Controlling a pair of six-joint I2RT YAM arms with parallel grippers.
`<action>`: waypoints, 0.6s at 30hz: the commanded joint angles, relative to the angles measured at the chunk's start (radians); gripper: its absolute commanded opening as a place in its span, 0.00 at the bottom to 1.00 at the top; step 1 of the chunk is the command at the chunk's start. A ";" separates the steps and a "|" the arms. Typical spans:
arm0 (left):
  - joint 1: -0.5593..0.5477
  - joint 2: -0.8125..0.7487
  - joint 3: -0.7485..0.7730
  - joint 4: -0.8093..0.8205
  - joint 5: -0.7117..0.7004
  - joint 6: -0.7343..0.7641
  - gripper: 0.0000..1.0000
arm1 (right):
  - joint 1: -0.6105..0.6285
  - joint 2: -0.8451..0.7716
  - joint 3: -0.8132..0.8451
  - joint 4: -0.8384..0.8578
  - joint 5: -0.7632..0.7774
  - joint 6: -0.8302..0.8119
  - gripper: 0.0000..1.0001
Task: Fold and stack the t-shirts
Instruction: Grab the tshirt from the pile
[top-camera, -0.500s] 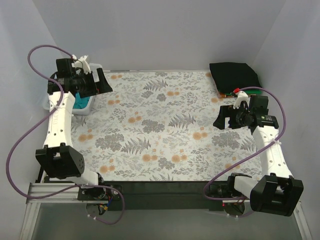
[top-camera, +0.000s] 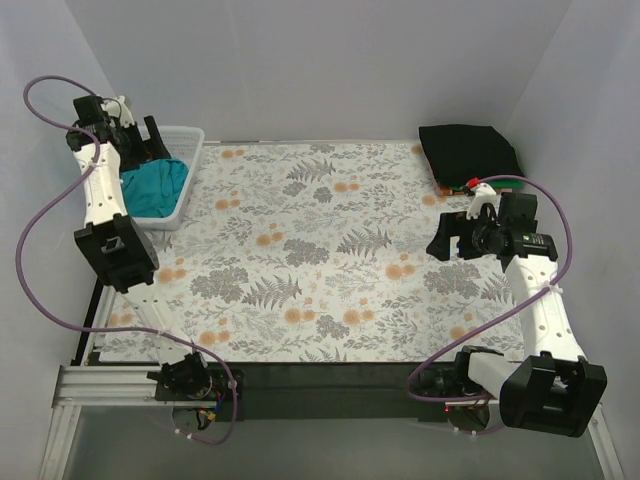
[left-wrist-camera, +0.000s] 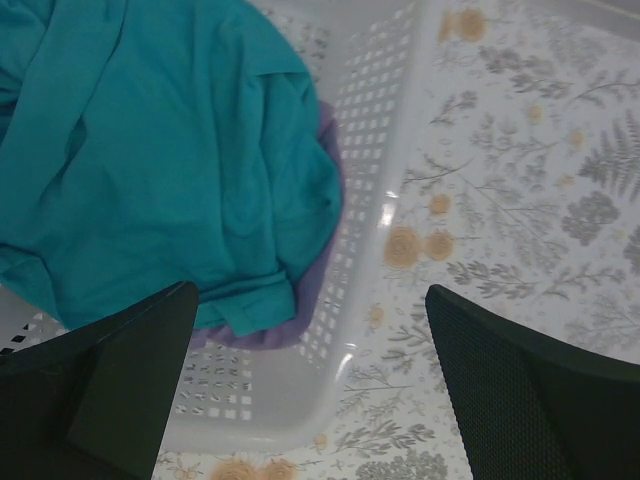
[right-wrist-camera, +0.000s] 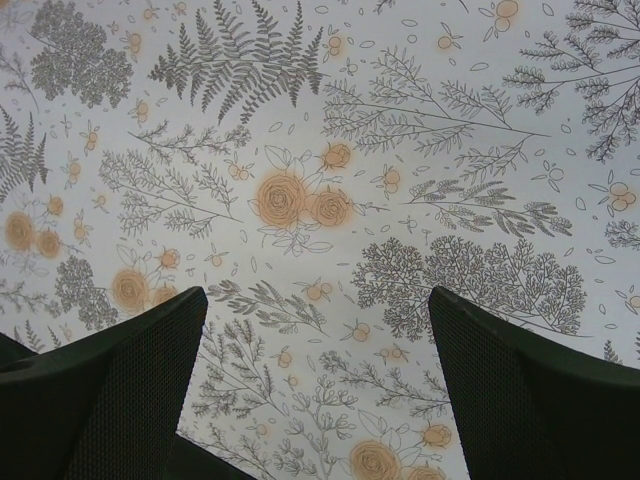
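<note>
The job looks partly done. At the far right corner of the table a black shirt (top-camera: 468, 150) lies flat and squared; a green edge (top-camera: 505, 181) and an orange-red edge (top-camera: 470, 183) peek out at its near side, so I judge that a stack is already begun there, though how many pieces lie in it I cannot tell. What is left sits at the far left corner: a teal shirt (left-wrist-camera: 150, 150) lies crumpled in a white plastic basket (left-wrist-camera: 390, 110), and a lavender shirt (left-wrist-camera: 335, 190) shows under it along its right and lower edges; neither is folded. That makes at least two shirts to lift out, spread, fold and carry across to the pile.

The left claw (left-wrist-camera: 310, 292) hangs over the basket with its fingers spread wide and nothing between them; in the overhead view it sits above the basket's far left end, not touching the teal cloth as far as I can see. The right claw (right-wrist-camera: 318, 295) is also spread wide and holds nothing; it hovers over bare table on the right side, well apart from the basket and near the black pile.

The table wears a pale cloth (top-camera: 320, 250) printed with grey ferns and orange flowers; it lies smooth. Plain pale walls (top-camera: 300, 60) close in the back and both sides; purple cables (top-camera: 40, 230) loop off each arm.
</note>
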 joint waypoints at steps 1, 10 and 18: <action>0.010 0.078 0.026 0.002 -0.094 0.059 0.98 | 0.001 -0.014 -0.014 0.022 -0.019 -0.017 0.98; 0.029 0.287 0.096 0.152 -0.227 0.047 0.98 | 0.001 0.022 -0.011 0.021 -0.019 -0.017 0.98; 0.032 0.346 0.075 0.260 -0.295 0.039 0.81 | 0.001 0.029 -0.020 0.019 -0.012 -0.017 0.98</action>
